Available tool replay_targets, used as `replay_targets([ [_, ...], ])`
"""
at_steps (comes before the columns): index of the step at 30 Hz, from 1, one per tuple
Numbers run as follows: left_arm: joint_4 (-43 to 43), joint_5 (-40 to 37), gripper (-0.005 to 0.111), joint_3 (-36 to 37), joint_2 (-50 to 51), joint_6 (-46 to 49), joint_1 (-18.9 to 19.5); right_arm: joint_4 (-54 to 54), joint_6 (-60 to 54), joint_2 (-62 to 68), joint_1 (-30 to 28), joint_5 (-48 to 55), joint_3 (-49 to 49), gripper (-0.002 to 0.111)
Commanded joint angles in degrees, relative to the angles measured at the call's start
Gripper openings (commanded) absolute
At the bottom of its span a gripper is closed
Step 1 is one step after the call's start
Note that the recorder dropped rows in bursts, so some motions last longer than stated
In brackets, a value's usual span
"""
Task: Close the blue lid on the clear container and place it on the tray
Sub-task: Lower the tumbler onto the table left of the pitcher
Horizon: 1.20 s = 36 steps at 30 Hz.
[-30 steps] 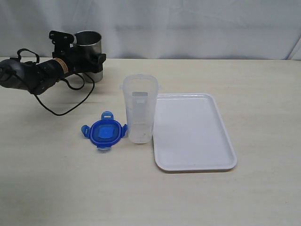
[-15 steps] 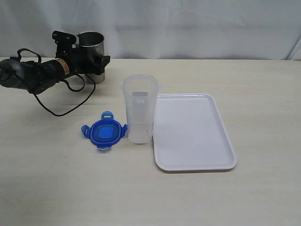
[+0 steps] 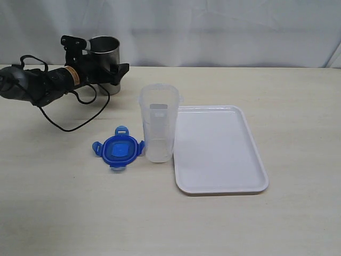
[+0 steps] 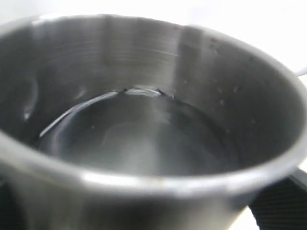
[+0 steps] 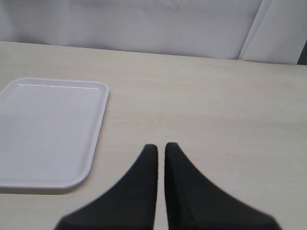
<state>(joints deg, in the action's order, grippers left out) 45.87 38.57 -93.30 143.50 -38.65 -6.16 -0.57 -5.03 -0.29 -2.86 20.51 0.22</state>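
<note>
Right gripper (image 5: 160, 146): fingers drawn together with only a thin slit between them, nothing held, poised over bare table (image 3: 80, 213) near one corner of the tray (image 3: 224, 160); this gripper does not appear in the exterior view. The tray lies flat and bears nothing. The blue lid (image 3: 119, 150) lies flat on the table to the tray's left, on the far side of the clear container (image 3: 158, 125) from it and off the container's mouth. The clear container stands upright and uncovered just beside the tray's left long edge; whether it touches the rim cannot be told. Tray, lid and container all match the frames of a second ago. Well apart from the tray, beyond its far left corner at the table's back edge, stands a steel cup (image 3: 104, 50). The left gripper (image 3: 113, 65) is set about it with the jaws spread wide, one dark finger (image 4: 288, 203) showing outside the cup wall. Compared with a second ago the near finger sits further out from the wall, so the jaws have widened; the cup has shifted slightly to the right. Contact with the cup cannot be confirmed.
</note>
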Motion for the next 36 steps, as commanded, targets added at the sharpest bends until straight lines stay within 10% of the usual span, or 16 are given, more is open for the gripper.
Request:
replay_targets([
  [1,3.6,0.2,0.092,0.0,-0.4,-1.3,-0.4,0.1,-0.1,0.3,-0.3,-0.1,-0.2,0.006],
  [36,12.1,-3.4,0.092,7.5,-8.4,-7.9,3.4,0.1,-0.1,0.3,-0.3,-0.1,-0.2,0.006],
])
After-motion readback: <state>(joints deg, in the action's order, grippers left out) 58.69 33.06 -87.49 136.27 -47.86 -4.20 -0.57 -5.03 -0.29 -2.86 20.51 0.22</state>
